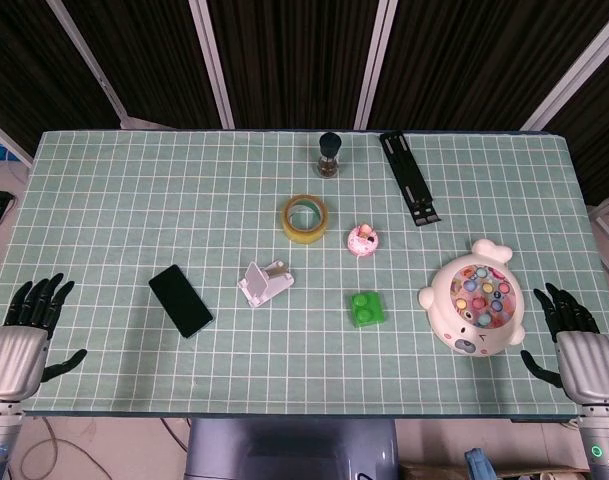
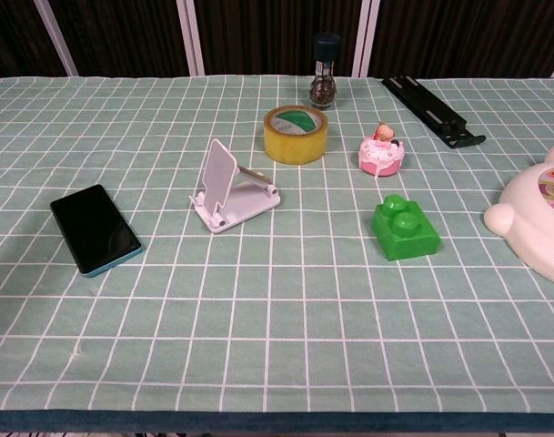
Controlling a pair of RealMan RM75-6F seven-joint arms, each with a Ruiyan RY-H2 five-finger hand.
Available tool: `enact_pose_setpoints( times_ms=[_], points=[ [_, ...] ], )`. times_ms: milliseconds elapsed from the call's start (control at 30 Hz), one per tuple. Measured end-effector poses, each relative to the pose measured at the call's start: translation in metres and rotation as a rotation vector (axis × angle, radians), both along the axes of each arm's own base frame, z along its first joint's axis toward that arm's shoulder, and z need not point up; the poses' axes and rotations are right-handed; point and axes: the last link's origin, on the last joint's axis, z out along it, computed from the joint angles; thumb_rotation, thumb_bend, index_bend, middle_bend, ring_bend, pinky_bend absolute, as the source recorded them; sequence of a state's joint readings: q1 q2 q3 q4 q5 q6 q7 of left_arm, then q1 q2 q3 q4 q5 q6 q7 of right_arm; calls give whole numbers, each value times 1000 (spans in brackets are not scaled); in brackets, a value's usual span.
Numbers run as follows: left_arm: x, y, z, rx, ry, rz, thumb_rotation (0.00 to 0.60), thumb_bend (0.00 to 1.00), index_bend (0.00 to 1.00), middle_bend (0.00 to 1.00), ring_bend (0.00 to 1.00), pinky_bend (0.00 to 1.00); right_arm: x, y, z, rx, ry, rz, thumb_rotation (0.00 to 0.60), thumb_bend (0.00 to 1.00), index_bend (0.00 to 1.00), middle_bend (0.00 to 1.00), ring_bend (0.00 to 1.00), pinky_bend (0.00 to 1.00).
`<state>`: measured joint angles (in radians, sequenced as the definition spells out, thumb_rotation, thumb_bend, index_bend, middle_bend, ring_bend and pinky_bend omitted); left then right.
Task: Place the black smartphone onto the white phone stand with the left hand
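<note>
The black smartphone (image 1: 180,300) (image 2: 94,228) lies flat on the green checked cloth, screen up, left of centre. The white phone stand (image 1: 263,283) (image 2: 228,187) stands empty just to its right, its backrest tilted. My left hand (image 1: 26,332) hovers above the table's near left corner, fingers spread and holding nothing, well left of the phone. My right hand (image 1: 574,343) hovers above the near right corner, fingers apart and empty. The chest view shows neither hand.
A yellow tape roll (image 1: 306,217) (image 2: 296,134), a pepper grinder (image 1: 329,154) (image 2: 324,71), a small pink cake toy (image 1: 363,241) (image 2: 381,151), a green brick (image 1: 366,308) (image 2: 404,228), a black bracket (image 1: 411,177) (image 2: 433,110) and a white fishing-game toy (image 1: 475,309) (image 2: 540,211) sit around the table.
</note>
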<state>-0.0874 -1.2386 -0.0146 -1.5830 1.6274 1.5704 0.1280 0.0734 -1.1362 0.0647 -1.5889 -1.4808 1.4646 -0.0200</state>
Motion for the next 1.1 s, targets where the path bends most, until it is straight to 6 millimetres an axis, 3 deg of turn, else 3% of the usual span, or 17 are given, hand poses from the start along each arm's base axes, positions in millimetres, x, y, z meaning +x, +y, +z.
enact_pose_setpoints(
  times_ms=[667, 867, 1100],
  points=[
    [1, 5, 2, -16, 28, -14, 600, 66, 0, 0, 0, 0, 0, -1, 0, 0, 3, -3, 600, 362, 61, 0, 0, 151],
    [8, 23, 1, -80, 140, -51, 600, 66, 0, 0, 0, 0, 1, -2, 0, 2, 4, -4, 600, 362, 61, 0, 0, 151],
    [24, 61, -7, -208, 318, -98, 600, 100, 9, 2, 0, 0, 0, -4, -1, 3, 6, -14, 600, 362, 61, 0, 0, 151]
  ],
)
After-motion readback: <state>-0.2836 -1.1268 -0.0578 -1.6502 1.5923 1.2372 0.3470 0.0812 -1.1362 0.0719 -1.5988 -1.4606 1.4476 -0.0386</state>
